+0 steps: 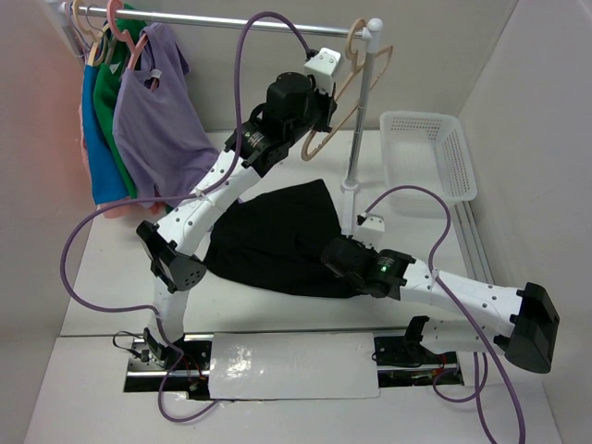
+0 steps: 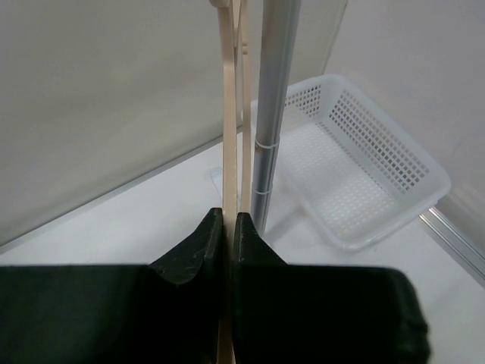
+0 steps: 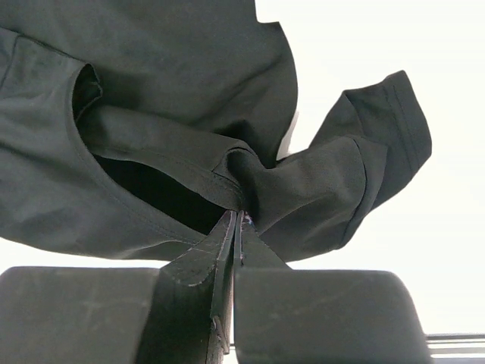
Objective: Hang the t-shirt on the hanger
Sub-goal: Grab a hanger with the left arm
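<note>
The black t-shirt lies crumpled on the white table between the arms. It fills the right wrist view, with a sleeve at the right. My right gripper is shut on the t-shirt's collar edge, at the shirt's near right side. The beige hanger hangs by its hook on the rail next to the rack's upright post. My left gripper is shut on the hanger's thin bar, high at the back.
A clothes rack rail holds a lilac top, green and blue garments and pink hangers at the back left. Its post stands close to the right of the hanger. A white perforated basket sits at the back right.
</note>
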{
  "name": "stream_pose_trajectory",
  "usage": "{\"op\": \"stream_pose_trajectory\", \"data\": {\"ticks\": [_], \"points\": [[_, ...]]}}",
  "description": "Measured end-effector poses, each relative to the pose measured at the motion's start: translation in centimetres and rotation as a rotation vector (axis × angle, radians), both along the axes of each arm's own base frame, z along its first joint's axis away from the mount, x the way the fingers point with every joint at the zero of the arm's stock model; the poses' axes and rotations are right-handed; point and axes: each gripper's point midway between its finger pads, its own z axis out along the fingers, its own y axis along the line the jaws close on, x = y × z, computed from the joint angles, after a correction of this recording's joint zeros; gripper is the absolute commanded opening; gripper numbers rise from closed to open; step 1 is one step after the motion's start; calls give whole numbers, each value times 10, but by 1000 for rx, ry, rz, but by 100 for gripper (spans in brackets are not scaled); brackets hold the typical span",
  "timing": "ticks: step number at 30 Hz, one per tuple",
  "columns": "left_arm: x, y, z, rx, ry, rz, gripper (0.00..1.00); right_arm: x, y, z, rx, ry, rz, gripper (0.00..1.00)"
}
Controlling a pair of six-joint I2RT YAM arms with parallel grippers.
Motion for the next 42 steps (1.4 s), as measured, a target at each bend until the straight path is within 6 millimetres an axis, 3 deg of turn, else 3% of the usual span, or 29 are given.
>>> {"op": "stream_pose_trajectory", "data": {"ticks": [14, 22, 26, 30, 35, 39, 42], "points": [[-23, 49, 40, -40, -55, 122, 0, -1, -1, 6, 21, -12, 0, 0], [-51, 72, 32, -30, -26, 148, 0, -1, -2, 7, 20, -11, 0, 0], [-87, 91, 22, 1, 4, 129, 0, -1, -3, 9, 15, -18, 7, 0], [-136, 128, -5, 41, 63, 109, 0, 4, -2, 13, -6, -24, 18, 0], [-205, 175, -68, 80, 194, 39, 0, 15, -5, 13, -34, -18, 33, 0], [-249, 179, -121, 118, 300, -114, 0, 26, -6, 16, -25, -20, 60, 0], [-272, 174, -143, 139, 362, -223, 0, 29, -5, 21, -5, -28, 89, 0]]}}
